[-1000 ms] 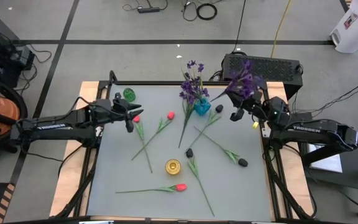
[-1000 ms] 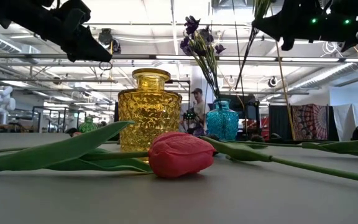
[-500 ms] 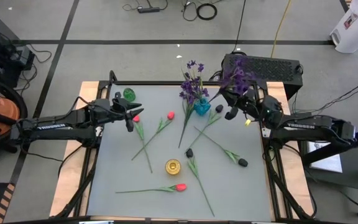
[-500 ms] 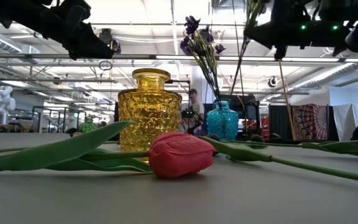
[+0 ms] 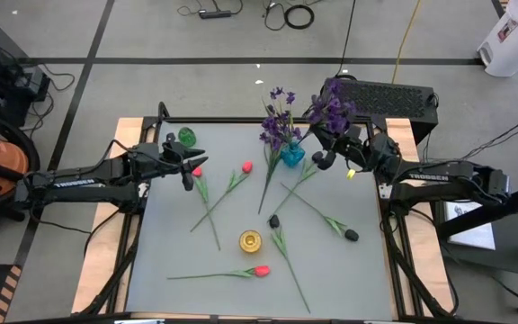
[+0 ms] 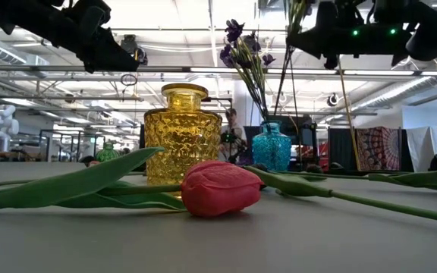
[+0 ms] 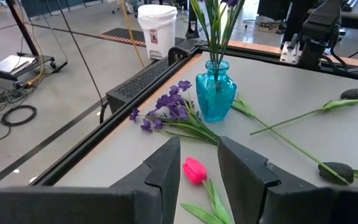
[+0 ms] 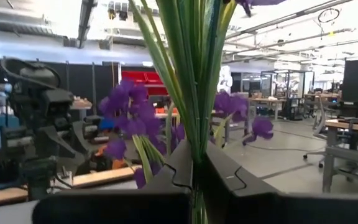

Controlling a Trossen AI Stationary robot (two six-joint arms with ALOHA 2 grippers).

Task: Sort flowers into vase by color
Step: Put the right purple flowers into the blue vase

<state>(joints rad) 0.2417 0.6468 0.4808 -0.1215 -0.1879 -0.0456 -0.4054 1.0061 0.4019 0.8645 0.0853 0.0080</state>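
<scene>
My right gripper (image 5: pixel 329 142) hovers just right of the blue vase (image 5: pixel 292 155), shut on a purple flower (image 5: pixel 331 110). The vase holds purple blooms (image 5: pixel 277 121); another purple flower (image 7: pixel 166 109) lies on the table, its bloom beside the vase. My left gripper (image 7: pixel 194 171) is open above the table's far left part, and a red tulip (image 7: pixel 194 169) shows between its fingers, lying on the table apart from them. More red tulips (image 5: pixel 247 166) (image 5: pixel 260 270) and near-black tulips (image 5: pixel 274 220) (image 5: pixel 352 236) lie flat on the table. My right gripper pinches the purple flower's green stems (image 8: pixel 197 140) between its two fingers, below the blooms. The fingers lie across the stems. The flower stands roughly upright and lifted clear, blooms (image 8: pixel 123 102) above the fingers, stem end (image 6: pixel 281 83) hanging below them over the blue vase (image 6: pixel 271 146).
A yellow vase (image 5: pixel 251 240) stands near the table's middle, toward the near edge, and a green vase (image 5: pixel 186 136) at the far left corner. Stems and leaves (image 5: pixel 209 211) cross the table's middle. A black box (image 5: pixel 380 94) sits beyond the far edge.
My right gripper has carried the purple flower toward the table's left and slightly toward the far edge, closing on the blue vase, still shut on the stems. The flower has stayed roughly upright.
</scene>
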